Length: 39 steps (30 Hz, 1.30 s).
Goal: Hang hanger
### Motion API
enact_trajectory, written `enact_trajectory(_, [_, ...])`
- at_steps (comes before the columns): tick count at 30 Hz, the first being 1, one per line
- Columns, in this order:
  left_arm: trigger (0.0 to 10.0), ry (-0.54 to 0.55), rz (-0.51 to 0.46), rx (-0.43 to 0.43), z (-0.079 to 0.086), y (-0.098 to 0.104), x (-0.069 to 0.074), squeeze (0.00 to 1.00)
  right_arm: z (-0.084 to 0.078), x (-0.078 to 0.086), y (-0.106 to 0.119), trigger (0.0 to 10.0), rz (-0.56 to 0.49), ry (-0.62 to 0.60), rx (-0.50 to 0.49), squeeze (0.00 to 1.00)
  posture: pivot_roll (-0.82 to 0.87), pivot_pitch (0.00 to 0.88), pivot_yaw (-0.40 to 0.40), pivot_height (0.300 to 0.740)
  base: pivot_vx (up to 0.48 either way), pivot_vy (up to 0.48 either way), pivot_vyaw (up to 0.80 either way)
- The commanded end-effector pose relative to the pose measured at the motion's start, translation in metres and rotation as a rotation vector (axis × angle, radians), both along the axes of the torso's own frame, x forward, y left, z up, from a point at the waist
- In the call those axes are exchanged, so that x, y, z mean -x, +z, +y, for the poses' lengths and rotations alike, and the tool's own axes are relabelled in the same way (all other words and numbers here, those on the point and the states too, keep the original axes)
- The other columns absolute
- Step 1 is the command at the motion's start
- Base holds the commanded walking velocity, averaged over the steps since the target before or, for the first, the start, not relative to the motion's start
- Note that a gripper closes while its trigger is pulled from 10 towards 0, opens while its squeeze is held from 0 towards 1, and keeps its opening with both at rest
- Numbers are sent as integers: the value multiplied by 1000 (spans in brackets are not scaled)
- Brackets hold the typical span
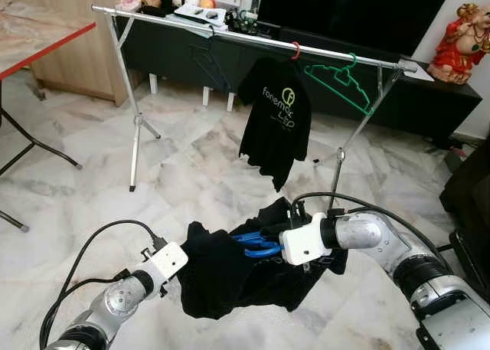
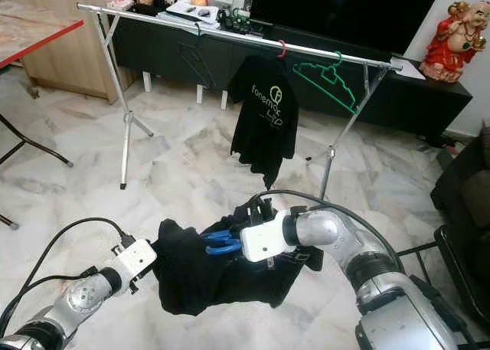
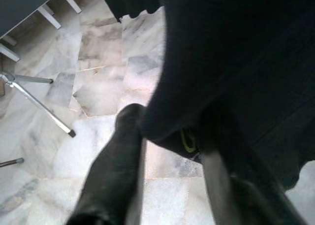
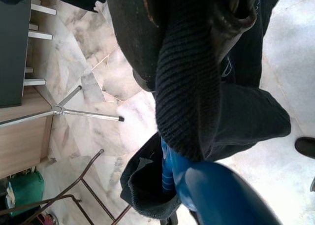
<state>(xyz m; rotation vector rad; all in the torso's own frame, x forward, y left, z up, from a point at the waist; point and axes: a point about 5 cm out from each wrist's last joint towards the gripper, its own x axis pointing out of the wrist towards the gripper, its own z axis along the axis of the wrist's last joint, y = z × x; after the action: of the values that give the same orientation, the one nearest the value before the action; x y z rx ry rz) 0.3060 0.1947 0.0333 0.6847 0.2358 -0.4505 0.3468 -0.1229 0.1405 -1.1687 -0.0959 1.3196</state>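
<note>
A black shirt (image 1: pixel 222 277) hangs bunched between my two grippers, low over the marble floor. A blue hanger (image 1: pixel 256 244) pokes out of its top, and in the right wrist view the blue hanger (image 4: pixel 216 195) lies wrapped in the knit collar. My right gripper (image 1: pixel 269 231) is shut on the hanger with cloth around it. My left gripper (image 1: pixel 187 267) is open at the shirt's left edge; cloth drapes over its fingers (image 3: pixel 118 176). The clothes rack's rail (image 1: pixel 253 37) stands ahead, well above and beyond both grippers.
On the rail hang a black printed shirt (image 1: pixel 276 120) on a red hook, an empty green hanger (image 1: pixel 341 78) and a dark hanger (image 1: pixel 208 63). Behind stands a black TV cabinet (image 1: pixel 429 97). A red-edged table (image 1: pixel 38 44) is at left, dark furniture (image 1: pixel 471 189) at right.
</note>
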Motion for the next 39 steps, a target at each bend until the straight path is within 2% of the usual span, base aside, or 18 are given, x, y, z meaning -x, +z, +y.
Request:
enact_trajectory(1, [0,15,4,20,-3,0,-2,0,0,-3,12,10000,-33,-7,-55,0,-18,81,-183,740,0,0,0])
enact_trajectory(22, [0,81,-8,63,-2,-2,-1,0,-3,-3,9,10000,-23,-30,-51,0,-17,69,-174,740,0,0,0])
enact_trajectory(26, [0,260,-46,113,16,3,-4,0,-10,-6,4,10000,-30,-80,0,0,-17,66,-173,740,0,0,0])
enact_trajectory(27, [0,350,-57,131,25,3,-5,0,-16,-7,0,10000,-31,-116,34,0,-17,66,-173,740,0,0,0])
enact_trajectory(30, [0,479,-60,160,38,2,-3,0,-31,-10,-7,10000,-39,-198,106,0,-16,67,-175,740,0,0,0])
enact_trajectory(35, [0,595,-50,147,50,-4,4,0,-51,-13,-14,10000,-32,-330,158,0,-19,75,-177,740,0,0,0])
enact_trajectory(37, [0,688,-4,161,57,-11,10,0,-62,-14,-17,10000,-14,-426,140,0,-21,78,-178,740,0,0,0])
enact_trajectory(39, [0,738,39,161,59,-18,15,0,-64,-14,-18,10000,30,-487,62,0,-21,79,-178,740,0,0,0])
